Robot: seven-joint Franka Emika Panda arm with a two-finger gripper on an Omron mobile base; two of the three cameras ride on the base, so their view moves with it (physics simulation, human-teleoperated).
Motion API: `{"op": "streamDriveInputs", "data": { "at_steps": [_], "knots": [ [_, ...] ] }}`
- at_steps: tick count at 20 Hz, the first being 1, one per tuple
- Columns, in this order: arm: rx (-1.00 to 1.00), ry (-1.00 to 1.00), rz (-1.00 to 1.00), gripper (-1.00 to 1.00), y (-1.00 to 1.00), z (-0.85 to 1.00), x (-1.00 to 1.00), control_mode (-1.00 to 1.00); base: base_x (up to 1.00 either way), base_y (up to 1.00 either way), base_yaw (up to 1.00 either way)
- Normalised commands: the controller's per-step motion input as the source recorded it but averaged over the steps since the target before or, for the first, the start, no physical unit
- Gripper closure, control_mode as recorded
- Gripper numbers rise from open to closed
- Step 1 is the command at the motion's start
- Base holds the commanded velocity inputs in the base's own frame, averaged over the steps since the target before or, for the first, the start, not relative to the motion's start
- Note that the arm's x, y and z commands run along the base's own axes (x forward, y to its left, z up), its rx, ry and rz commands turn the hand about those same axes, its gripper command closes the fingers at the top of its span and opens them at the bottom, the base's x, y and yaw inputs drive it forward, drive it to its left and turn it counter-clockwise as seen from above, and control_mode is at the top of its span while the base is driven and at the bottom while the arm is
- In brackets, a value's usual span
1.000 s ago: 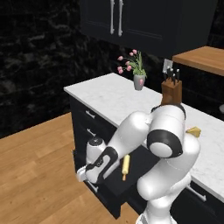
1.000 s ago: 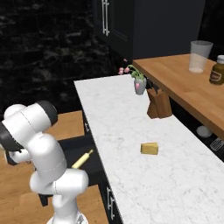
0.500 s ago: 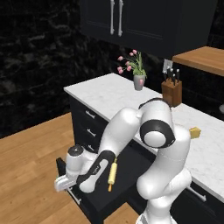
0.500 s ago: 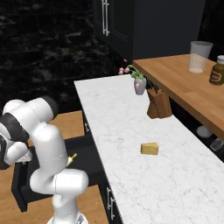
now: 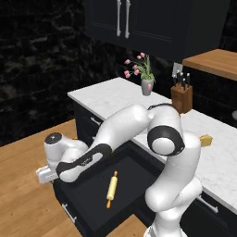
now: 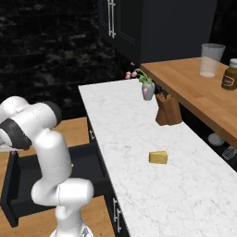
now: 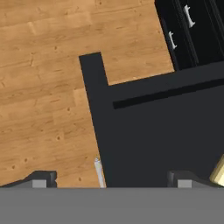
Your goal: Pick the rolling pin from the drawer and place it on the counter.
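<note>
the drawer (image 5: 92, 203) stands pulled out below the counter (image 5: 115, 99), with the rolling pin (image 5: 112, 186) lying flat on its dark floor. the gripper (image 7: 111, 177) hangs over the drawer's front corner, its fingers (image 7: 41, 178) set wide apart with nothing between them; one tip is above the wooden floor (image 7: 39, 109), the other above the drawer interior. the drawer's bar handle (image 7: 99, 173) shows between the tips, and a pale end of the pin sits just beside the inner tip, outside the gap. judged step: reaching for the pin. to do it well, the hand should likely shift inward until the pin's shaft lies midway between the tips, turn so the fingers cross its long axis, then descend clear of the drawer wall. the pin is a slim pale-tan cylinder with small darker handles at both ends; being round, it may roll if nudged off-centre.
</note>
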Motion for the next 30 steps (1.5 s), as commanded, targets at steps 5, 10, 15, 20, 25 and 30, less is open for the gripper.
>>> {"op": "streamDriveInputs", "data": {
  "at_steps": [5,10,15,20,25,30],
  "knots": [
    [0.01,0.07,-0.15,-1.00,-0.72,0.76,0.54,-1.00,0.00,0.00,0.00],
    [0.03,0.33,-0.02,-1.00,-0.47,-0.05,-0.05,-1.00,0.00,0.00,0.00],
    [0.00,0.18,0.00,-1.00,-0.14,-0.35,0.00,-1.00,0.00,0.00,0.00],
    [-0.09,-0.07,0.00,-1.00,-0.30,-0.10,-0.02,-1.00,0.00,0.00,0.00],
    [-0.03,-0.32,0.00,-1.00,-0.52,-0.58,-0.21,-1.00,0.00,0.00,0.00],
    [0.00,-0.21,0.00,-1.00,-0.56,-0.94,-0.19,-1.00,0.00,0.00,0.00]
  ]
}}
